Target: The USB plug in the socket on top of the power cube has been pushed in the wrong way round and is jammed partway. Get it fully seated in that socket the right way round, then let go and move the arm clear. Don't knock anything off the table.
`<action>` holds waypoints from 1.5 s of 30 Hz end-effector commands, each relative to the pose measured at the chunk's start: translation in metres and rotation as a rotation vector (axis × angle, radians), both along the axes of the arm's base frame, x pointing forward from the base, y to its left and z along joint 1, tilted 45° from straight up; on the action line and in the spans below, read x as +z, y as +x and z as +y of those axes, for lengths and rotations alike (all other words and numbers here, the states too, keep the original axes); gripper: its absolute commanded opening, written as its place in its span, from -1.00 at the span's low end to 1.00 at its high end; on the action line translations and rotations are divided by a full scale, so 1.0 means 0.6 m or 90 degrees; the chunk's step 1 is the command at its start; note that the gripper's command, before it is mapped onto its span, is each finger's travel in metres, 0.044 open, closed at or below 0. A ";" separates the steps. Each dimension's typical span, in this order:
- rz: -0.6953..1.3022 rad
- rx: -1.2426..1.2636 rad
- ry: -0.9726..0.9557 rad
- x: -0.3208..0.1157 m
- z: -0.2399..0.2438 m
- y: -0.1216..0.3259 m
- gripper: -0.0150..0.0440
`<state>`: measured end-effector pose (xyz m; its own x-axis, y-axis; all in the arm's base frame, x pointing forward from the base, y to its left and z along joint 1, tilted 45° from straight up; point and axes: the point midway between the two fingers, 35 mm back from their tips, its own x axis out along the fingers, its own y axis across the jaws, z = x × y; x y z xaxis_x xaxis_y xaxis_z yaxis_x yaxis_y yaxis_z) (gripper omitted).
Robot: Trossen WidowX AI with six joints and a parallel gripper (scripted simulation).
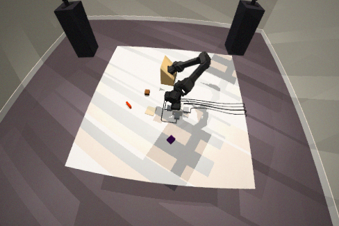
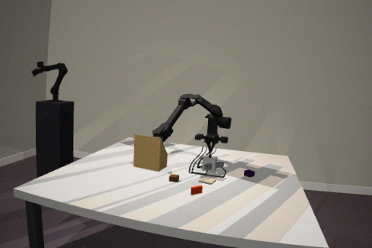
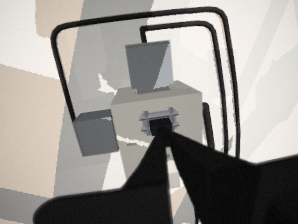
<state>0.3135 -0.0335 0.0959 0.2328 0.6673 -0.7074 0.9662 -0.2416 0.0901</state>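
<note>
The pale grey power cube (image 2: 206, 162) (image 3: 188, 107) stands on the table below the arm. The small black USB plug (image 3: 160, 125) stands in the socket (image 3: 145, 121) on its top face; how deep it sits and which way round it is cannot be told. My gripper (image 2: 210, 154) (image 3: 165, 139) points down over the cube, its fingers together on the black plug and hiding part of it. In the top view the arm covers the plug and much of the cube.
Grey plugs (image 3: 148, 66) (image 3: 96, 135) stick out of the cube's sides, with black cables looping round. A tan wedge-shaped block (image 1: 167, 76) (image 2: 148, 152), a brown block (image 1: 147, 92), a red block (image 1: 128, 105), a cream tile (image 1: 150, 110) and a purple cube (image 1: 171, 140) are on the table.
</note>
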 end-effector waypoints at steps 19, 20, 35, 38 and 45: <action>0.000 0.000 0.000 0.013 -0.012 -0.004 -0.49; 0.000 0.000 0.000 0.014 -0.013 -0.004 -0.49; 0.000 0.000 0.000 0.025 -0.024 -0.008 -0.49; 0.000 0.000 0.000 0.027 -0.027 -0.009 -0.49; 0.000 0.000 -0.001 0.033 -0.032 -0.011 -0.49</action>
